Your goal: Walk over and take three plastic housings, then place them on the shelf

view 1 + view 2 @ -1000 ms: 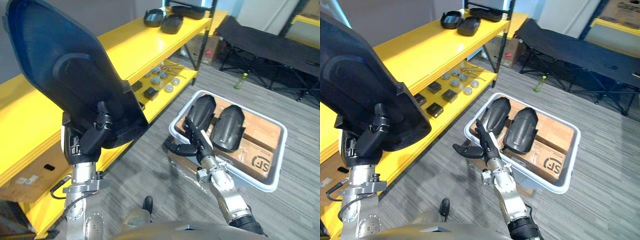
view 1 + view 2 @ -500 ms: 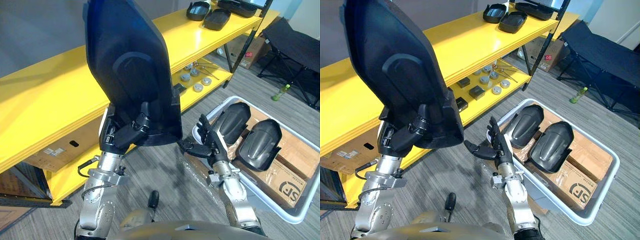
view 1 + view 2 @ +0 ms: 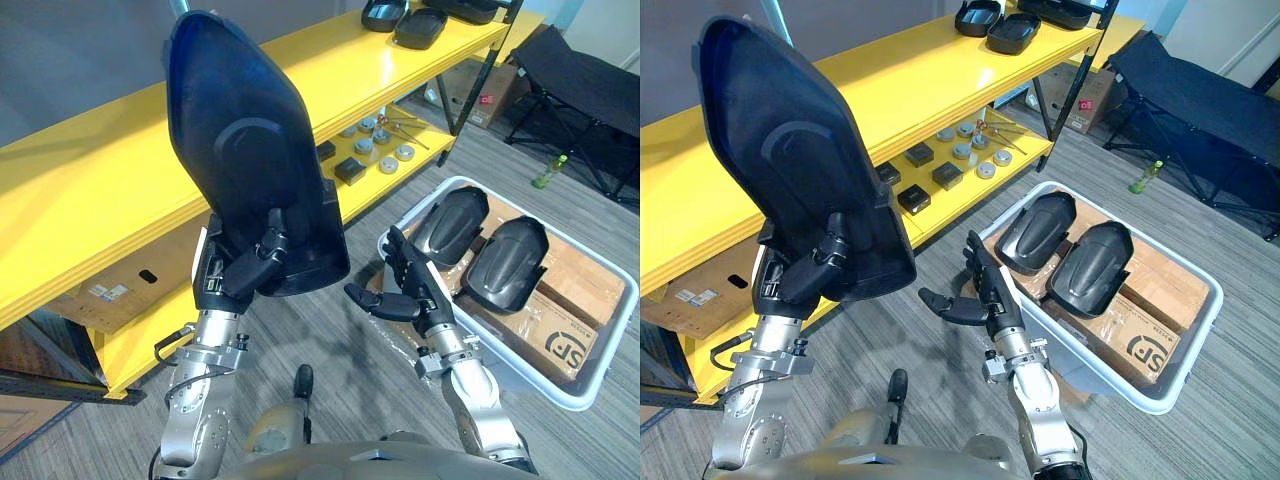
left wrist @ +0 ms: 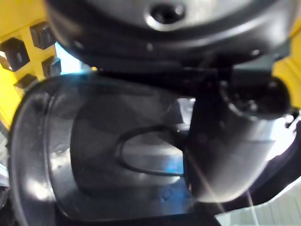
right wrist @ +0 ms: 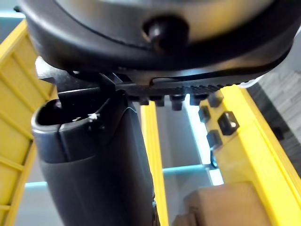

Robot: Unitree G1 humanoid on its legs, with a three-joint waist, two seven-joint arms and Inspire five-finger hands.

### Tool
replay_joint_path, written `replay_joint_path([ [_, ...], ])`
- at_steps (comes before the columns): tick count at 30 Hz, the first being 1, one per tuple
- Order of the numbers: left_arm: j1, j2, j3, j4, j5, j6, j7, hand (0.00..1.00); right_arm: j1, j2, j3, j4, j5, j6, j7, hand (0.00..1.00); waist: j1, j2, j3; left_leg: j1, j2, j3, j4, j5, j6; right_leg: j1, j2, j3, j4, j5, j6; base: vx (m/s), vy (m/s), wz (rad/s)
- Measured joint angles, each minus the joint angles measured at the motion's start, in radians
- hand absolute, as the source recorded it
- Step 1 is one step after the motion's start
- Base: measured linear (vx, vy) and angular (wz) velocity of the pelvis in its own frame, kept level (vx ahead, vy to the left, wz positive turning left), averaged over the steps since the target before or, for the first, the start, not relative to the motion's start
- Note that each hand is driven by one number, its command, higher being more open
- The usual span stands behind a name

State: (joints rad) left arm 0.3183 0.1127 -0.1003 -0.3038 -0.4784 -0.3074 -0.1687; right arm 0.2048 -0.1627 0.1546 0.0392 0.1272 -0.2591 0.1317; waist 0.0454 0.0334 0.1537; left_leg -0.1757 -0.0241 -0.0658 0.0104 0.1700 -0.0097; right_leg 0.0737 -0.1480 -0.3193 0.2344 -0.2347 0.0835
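Note:
My left hand point(image 3: 240, 278) is shut on the lower edge of a large black plastic housing point(image 3: 248, 165) and holds it upright in front of the yellow shelf point(image 3: 90, 200). The left wrist view looks into the housing's hollow inside point(image 4: 94, 155), with the thumb point(image 4: 221, 160) curled over its rim. The right hand point(image 3: 402, 296) hangs open over the floor, just left of the white tub point(image 3: 590, 395), holding nothing. Two more black housings point(image 3: 455, 222) point(image 3: 512, 262) lie side by side in the tub on cardboard. Three other housings point(image 3: 402, 20) rest at the shelf's far end.
The shelf's lower level carries small dark blocks and round metal parts point(image 3: 365, 155). A cardboard box point(image 3: 120, 290) sits under the near end. A black folding cot point(image 3: 590, 85) and a green bottle point(image 3: 548, 170) stand beyond the tub on the grey carpet point(image 3: 350, 350).
The whole picture has shifted as the camera turned toward the shelf. The left hand still holds the housing upright. The right hand has come off the tub's edge and stays open.

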Motion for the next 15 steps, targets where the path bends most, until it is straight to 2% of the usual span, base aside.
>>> replay_joint_path([
  [4,0.017,-0.010,0.017,0.000,0.001,0.000,0.006,0.00,-0.031,0.001,0.038,0.001,0.000,-0.007,-0.011,1.00,0.022,0.010,0.012,-0.036,-0.012,0.010,0.118,-0.060,0.008,-0.001,-0.032,0.000,0.050,-0.027,0.005,0.02,0.039,0.03],
  [8,0.048,-0.044,0.094,-0.003,0.001,0.002,0.008,0.00,-0.056,0.022,0.070,0.001,0.020,-0.008,-0.037,1.00,0.042,0.006,0.014,-0.081,-0.046,0.031,0.310,-0.183,0.028,0.034,-0.071,-0.009,0.098,-0.084,0.009,0.06,0.086,0.07],
  [9,0.048,-0.045,0.124,-0.004,0.000,0.003,0.005,0.00,-0.058,0.033,0.069,0.001,0.022,-0.008,-0.046,1.00,0.049,-0.007,0.016,-0.096,-0.052,0.052,0.378,-0.226,0.053,0.048,-0.083,-0.013,0.098,-0.097,0.002,0.10,0.122,0.10],
  [10,0.049,-0.045,0.138,-0.006,0.001,0.003,0.004,0.00,-0.056,0.038,0.068,0.001,0.021,-0.008,-0.050,1.00,0.055,-0.006,0.015,-0.098,-0.054,0.069,0.418,-0.257,0.066,0.061,-0.090,-0.018,0.098,-0.104,0.003,0.16,0.120,0.00],
  [11,0.049,-0.047,0.164,-0.010,0.000,0.003,0.001,0.00,-0.049,0.042,0.061,0.003,0.021,-0.007,-0.054,1.00,0.062,-0.003,0.008,-0.090,-0.055,0.086,0.444,-0.313,0.076,0.068,-0.104,-0.016,0.179,-0.120,-0.024,0.22,0.105,-0.03],
  [12,0.049,-0.055,0.180,-0.010,0.000,0.002,0.000,0.00,-0.052,0.043,0.063,0.005,0.021,-0.007,-0.055,1.00,0.063,-0.007,0.005,-0.088,-0.067,0.086,0.451,-0.323,0.082,0.020,-0.132,-0.012,0.288,-0.107,-0.053,0.27,0.163,0.16],
  [13,0.052,-0.066,0.199,-0.011,0.000,0.002,0.005,0.00,-0.051,0.049,0.064,0.008,0.018,-0.007,-0.055,1.00,0.054,-0.004,0.000,-0.075,-0.080,0.073,0.435,-0.326,0.097,-0.090,-0.175,0.002,0.487,-0.013,-0.104,0.28,0.157,0.35],
  [14,0.058,-0.056,0.204,-0.017,0.004,0.002,0.012,0.00,-0.055,0.051,0.063,0.029,0.017,-0.008,-0.057,1.00,0.043,-0.006,-0.002,-0.042,-0.085,0.058,0.393,-0.319,0.109,-0.150,-0.188,0.024,0.591,0.039,-0.107,0.25,0.157,0.42],
  [15,0.062,-0.051,0.205,-0.020,0.004,0.002,0.021,0.00,-0.059,0.053,0.064,0.038,0.016,-0.008,-0.057,1.00,0.043,-0.006,-0.002,-0.027,-0.085,0.049,0.376,-0.317,0.113,-0.165,-0.182,0.025,0.604,0.027,-0.099,0.28,0.102,0.27],
])
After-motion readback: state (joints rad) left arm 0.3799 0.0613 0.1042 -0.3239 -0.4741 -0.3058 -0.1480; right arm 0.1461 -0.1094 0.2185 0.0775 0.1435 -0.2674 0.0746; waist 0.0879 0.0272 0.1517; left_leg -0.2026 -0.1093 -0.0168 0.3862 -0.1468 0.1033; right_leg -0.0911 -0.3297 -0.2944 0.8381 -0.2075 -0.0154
